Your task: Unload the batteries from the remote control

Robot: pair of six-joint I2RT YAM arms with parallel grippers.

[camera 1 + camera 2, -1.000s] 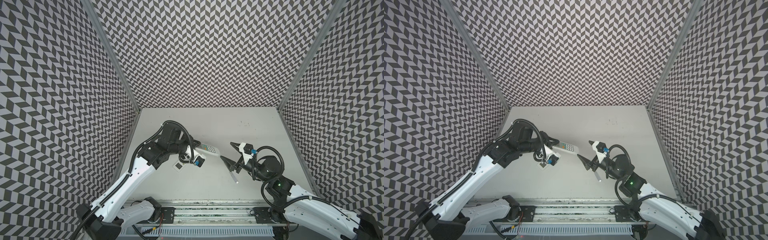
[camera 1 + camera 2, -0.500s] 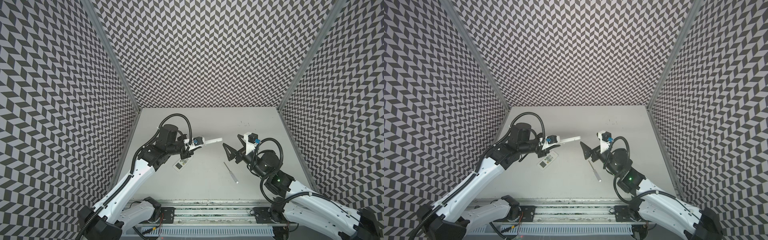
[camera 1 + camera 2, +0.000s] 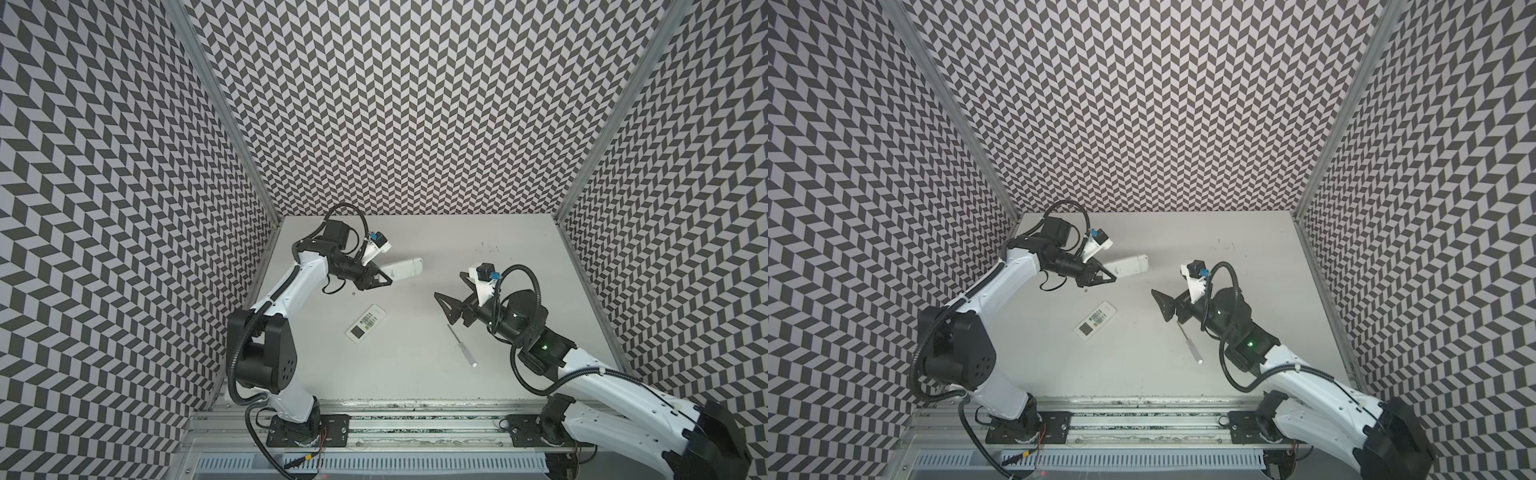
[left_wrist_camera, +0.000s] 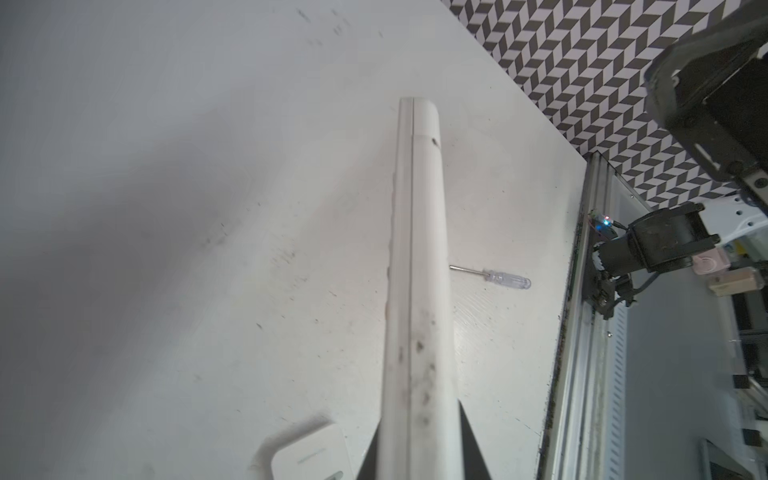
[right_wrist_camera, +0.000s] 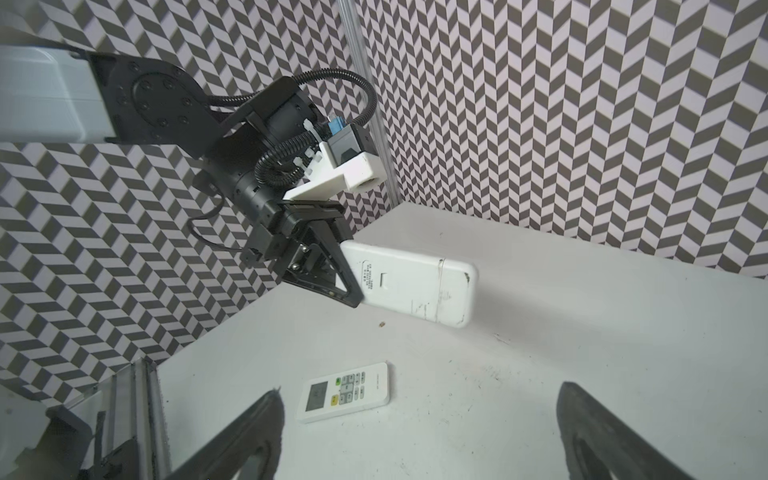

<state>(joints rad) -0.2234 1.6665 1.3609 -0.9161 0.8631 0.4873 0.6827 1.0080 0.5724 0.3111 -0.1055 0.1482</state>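
two remotes on show, one clamped clear of the table (image 3: 415, 374) by the left gripper (image 3: 385, 277)

chevron-patterned walls (image 3: 395, 104) close in the pale table on three sides. every place below is taken from the face-up remote (image 3: 365, 329), which lies flat on the table with its screen and buttons showing in both top views and in the right wrist view (image 5: 345, 390).

the left arm (image 3: 299, 286) stands to the left of the face-up remote and bends over toward the back wall behind it. the right arm (image 3: 590, 374) reaches in from well to its right.

the left gripper ends just behind the face-up remote, jaws pressed tight on one end of the held remote (image 3: 403, 268). the right gripper (image 3: 445, 313) hangs to the right of the face-up remote, well apart from it, jaws spread wide with nothing between them.

the held remote sticks out from the left gripper, off the table, behind the face-up remote and a little to its right. the right wrist view shows its plain, scuffed back (image 5: 415, 286) with the battery cover (image 5: 455, 286) in place; the left wrist view shows only its long edge (image 4: 419, 291). the batteries are hidden from every view.

a thin screwdriver (image 3: 461, 350) with a clear handle lies flat on the table to the right of the face-up remote, between it and the right arm, touching neither.
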